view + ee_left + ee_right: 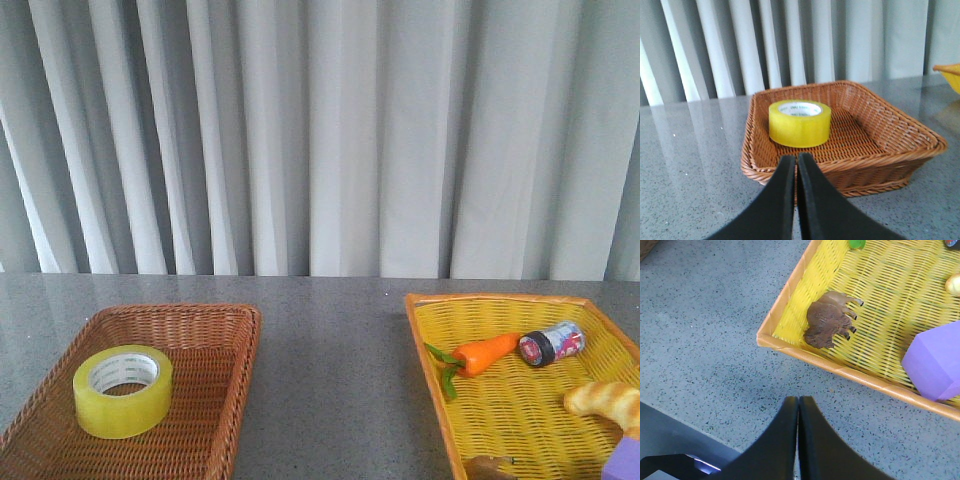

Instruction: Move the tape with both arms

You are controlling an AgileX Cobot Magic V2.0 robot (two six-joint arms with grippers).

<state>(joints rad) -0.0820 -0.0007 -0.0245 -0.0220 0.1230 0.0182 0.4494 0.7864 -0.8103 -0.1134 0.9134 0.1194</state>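
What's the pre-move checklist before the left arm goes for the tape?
1. Tape in the brown basket, lying flat, core up: ok.
2. Nothing on or against the tape: ok.
3. Left tool open for the grasp: not ok, fingers shut together, short of the basket's near rim.
4. Right tool empty: ok, shut on nothing, over bare table beside the yellow basket.
5. Table strip between the two baskets free of objects: ok in the front view.
6. Arm clearance in the front view: cannot tell, neither arm shows there.
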